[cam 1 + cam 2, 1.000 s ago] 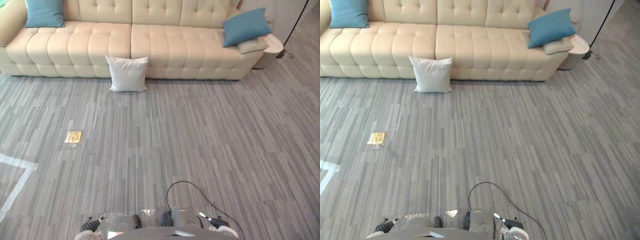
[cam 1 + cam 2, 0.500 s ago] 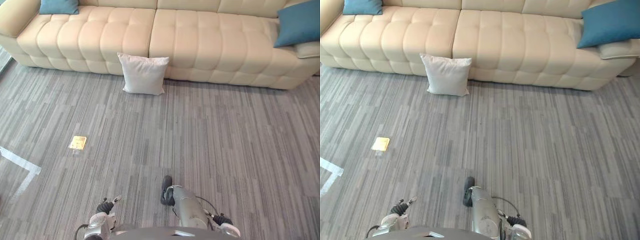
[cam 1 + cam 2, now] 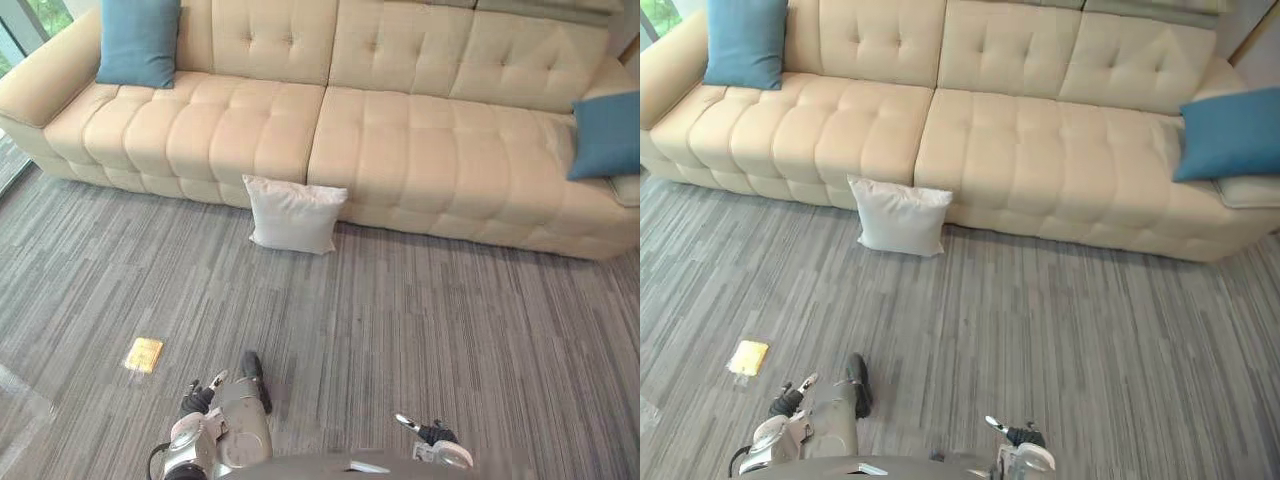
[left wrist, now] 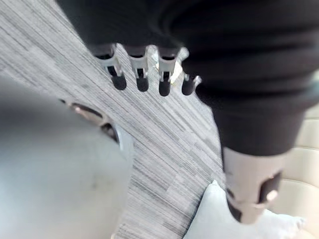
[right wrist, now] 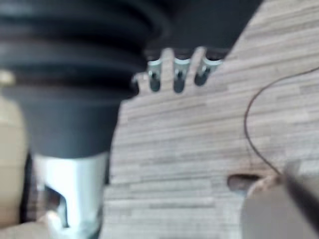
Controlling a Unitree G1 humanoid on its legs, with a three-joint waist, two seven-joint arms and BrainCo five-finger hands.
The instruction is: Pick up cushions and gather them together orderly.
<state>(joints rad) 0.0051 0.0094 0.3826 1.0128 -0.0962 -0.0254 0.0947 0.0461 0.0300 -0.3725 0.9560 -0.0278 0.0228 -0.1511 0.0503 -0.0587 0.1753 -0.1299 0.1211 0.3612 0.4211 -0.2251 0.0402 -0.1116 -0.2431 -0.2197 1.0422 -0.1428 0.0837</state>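
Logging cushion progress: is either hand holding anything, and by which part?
Nothing is held: left hand and right hand hang open; the white cushion leans against the sofa.

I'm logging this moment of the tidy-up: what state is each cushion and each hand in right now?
White cushion: on the floor, propped upright against the sofa front.
Left blue cushion: upright on the sofa seat, against the backrest.
Right blue cushion: at the sofa's right end, tilted, resting on a beige cushion.
Left hand: open, holding nothing.
Right hand: open, holding nothing.
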